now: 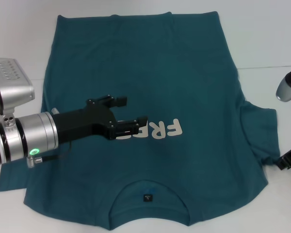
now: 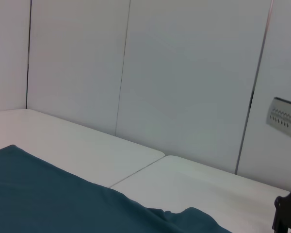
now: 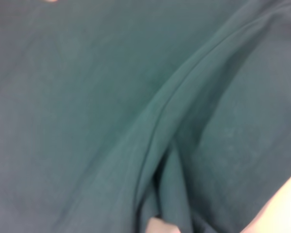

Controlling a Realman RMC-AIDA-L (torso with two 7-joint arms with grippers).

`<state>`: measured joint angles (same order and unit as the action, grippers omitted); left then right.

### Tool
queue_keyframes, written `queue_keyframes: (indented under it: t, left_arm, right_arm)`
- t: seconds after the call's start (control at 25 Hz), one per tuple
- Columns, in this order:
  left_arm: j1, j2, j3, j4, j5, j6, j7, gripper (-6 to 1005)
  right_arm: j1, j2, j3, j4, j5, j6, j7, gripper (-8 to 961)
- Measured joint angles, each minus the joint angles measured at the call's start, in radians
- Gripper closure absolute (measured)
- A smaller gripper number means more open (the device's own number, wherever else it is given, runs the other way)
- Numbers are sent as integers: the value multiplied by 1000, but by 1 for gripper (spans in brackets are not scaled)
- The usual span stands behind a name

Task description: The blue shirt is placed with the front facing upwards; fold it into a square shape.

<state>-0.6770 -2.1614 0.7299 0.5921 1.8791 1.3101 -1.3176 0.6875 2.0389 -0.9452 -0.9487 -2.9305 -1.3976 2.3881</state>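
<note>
1. The blue shirt (image 1: 184,73) is a large, dark teal-blue short-sleeved T-shirt spread front side up on the white table (image 1: 262,34). In the head view its round neckline lies at the edge nearest the robot and its hem at the far edge.
2. A small dark label (image 1: 147,197) sits inside the neckline. The off-white chest print (image 1: 161,129) reads upside down from the head camera, and only part of the lettering shows.
3. The left gripper (image 1: 134,110) reaches in over the shirt's chest from the robot's left. Its black fingers (image 1: 131,125) are spread apart with clear space between them and nothing held. The print begins right at the nearer fingertip, which covers the rest of it; the neckline and label lie on the robot's side of these jaws.
4. The fabric beyond the left gripper's jaws, toward the hem, lies mostly flat and smooth.
5. The right-hand sleeve (image 1: 262,131) is bunched, with a long crease running along the shirt's side seam.
6. The right gripper (image 1: 290,159) is at the edge of the head view, just beside that sleeve's outer edge. Whether its jaws are spread or pressed together cannot be told.
7. The right wrist view shows a thick raised fold (image 3: 184,102) of teal cloth close under the camera.
</note>
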Motion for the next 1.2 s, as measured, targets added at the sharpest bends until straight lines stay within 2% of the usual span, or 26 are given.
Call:
queue_keyframes:
  t: [0.4,1.2]
  left_arm:
    - [-2,0,-1,0,0,-2,0,124]
    - [-5,-3,-1,0,-8,-2,0,124]
  right_arm:
    - [-7,-2,27,-43,1,-8,1,931]
    - [-78,-38,65,-114,-1,-32,-5,931]
